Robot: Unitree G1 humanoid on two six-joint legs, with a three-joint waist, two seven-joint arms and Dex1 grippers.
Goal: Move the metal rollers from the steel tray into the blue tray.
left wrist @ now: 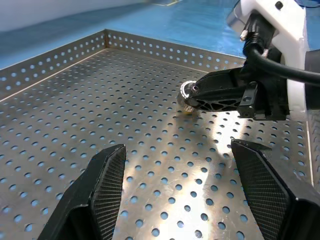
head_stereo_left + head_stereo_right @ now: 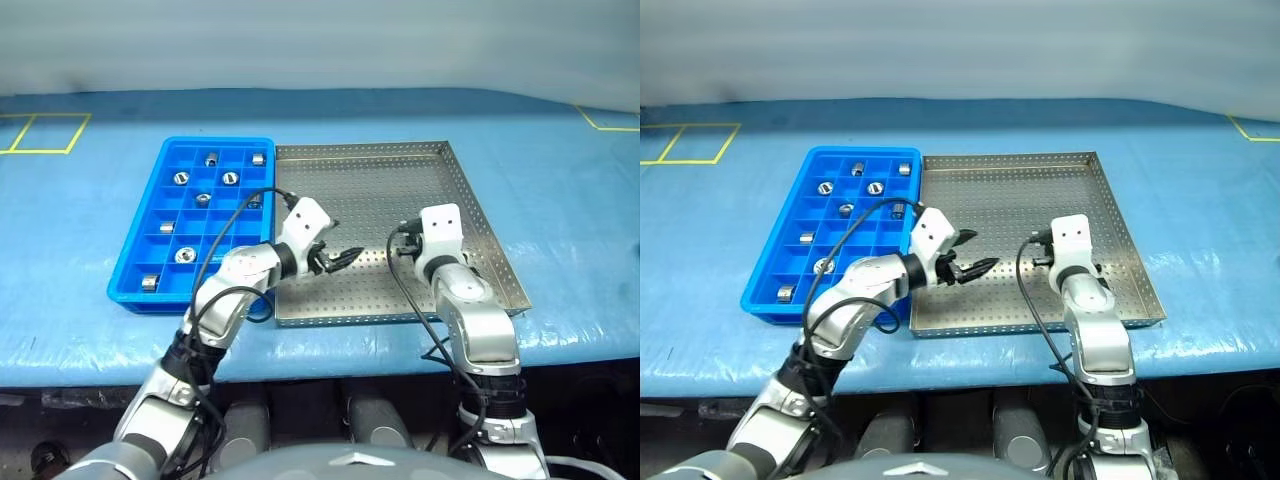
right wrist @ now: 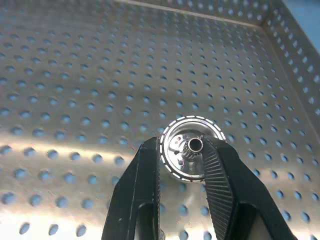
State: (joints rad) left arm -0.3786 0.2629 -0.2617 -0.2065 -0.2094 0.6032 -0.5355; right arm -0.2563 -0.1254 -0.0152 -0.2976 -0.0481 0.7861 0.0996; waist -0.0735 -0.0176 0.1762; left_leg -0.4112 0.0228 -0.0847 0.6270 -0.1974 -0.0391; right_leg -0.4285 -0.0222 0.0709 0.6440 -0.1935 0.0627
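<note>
Right end effector (image 3: pixel 181 156) is clenched on a roller (image 3: pixel 192 148), its two black fingers pressed against either side of the shiny cylinder just above the perforated floor of the steel tray (image 2: pixel 395 180). In the head views this arm sits at the lower right of the steel tray, right of centre in the frame. Left end effector (image 2: pixel 342 260) hangs over the lower left part of the steel tray, near the edge shared with the blue tray (image 2: pixel 158 182), its fingers (image 1: pixel 107 185) spread apart with nothing between them. In the left wrist view the gripped roller (image 1: pixel 188 93) shows at the tip of the other arm's dark fingers, well ahead of the spread pair. The blue tray lies just beside the steel tray, centre left of the frame, on the blue surface (image 2: pixel 560 190). Several rollers (image 2: pixel 211 160) rest in separate compartments of its grid, scattered from its upper rows down to its lower left corner.
</note>
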